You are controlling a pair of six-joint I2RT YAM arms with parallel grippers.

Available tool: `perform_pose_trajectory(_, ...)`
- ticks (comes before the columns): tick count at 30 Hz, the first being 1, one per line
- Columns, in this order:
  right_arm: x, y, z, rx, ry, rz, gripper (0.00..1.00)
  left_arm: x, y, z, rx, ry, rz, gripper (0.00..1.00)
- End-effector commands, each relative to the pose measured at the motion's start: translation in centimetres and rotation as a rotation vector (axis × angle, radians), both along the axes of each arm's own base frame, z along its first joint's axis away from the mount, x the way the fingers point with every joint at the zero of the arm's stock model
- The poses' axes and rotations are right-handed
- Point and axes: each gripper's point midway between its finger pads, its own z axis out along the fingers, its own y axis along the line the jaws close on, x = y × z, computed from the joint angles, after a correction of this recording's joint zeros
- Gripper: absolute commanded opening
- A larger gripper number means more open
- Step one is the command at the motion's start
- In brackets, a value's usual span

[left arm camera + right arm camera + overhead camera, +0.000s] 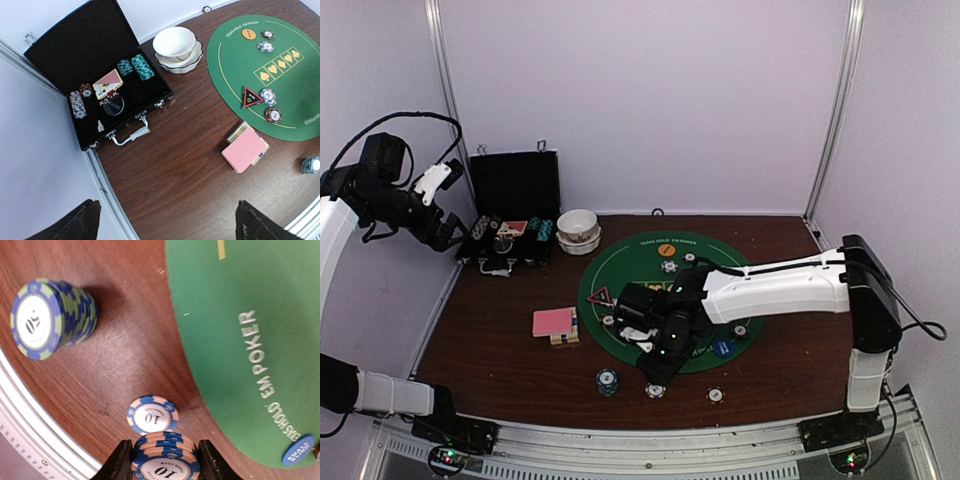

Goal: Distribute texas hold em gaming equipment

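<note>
Left gripper (169, 220): dark fingers spread wide, nothing held, up beside the open black case (515, 200).
Pink-backed cards (553, 321): flat rectangular deck on the glossy brown wood table (490, 370), long axis roughly left-right, just left of the round green felt mat (620, 262).
Teal stack (607, 381): striped discs, upright on the wood near the mat's edge.
Right gripper (165, 456): jaws partly closed, pinching a short stack of blue-and-peach "10" chips (162, 470) by the rim, faces toward the wrist camera. Single chip (152, 415) lies flat just beside.
</note>
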Motion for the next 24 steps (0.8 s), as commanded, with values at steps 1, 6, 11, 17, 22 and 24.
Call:
perform_pose_trajectory(1, 2.8, -2.3, 2.2, 0.026, -0.048, -0.089, 0.14, -0.3, 0.0, 0.8, -0.007, -0.022, 0.000, 0.98)
perform_pose_trajectory(6, 5.0, -5.2, 0.7, 0.017, -0.030, -0.184, 0.13, -0.3, 0.0, 0.9, -0.008, -0.022, -0.001, 0.97)
perform_pose_trajectory(11, 6.6, -7.4, -1.4, -0.021, -0.016, -0.239, 0.12, -0.4, 0.0, 0.9, -0.007, -0.023, -0.001, 0.97)
perform_pose_trajectory(17, 7.2, -8.8, -2.9, -0.047, -0.006, -0.266, 0.11, -0.3, 0.0, 0.9, -0.006, -0.023, -0.003, 0.98)
perform_pose_trajectory(22, 7.2, -9.7, -3.8, -0.066, -0.003, -0.277, 0.10, -0.3, 0.0, 0.9, -0.010, -0.021, -0.004, 0.98)
perform_pose_trajectory(24, 7.3, -10.0, -4.0, -0.070, -0.003, -0.283, 0.10, -0.3, 0.0, 0.8, -0.009, -0.019, -0.004, 0.98)
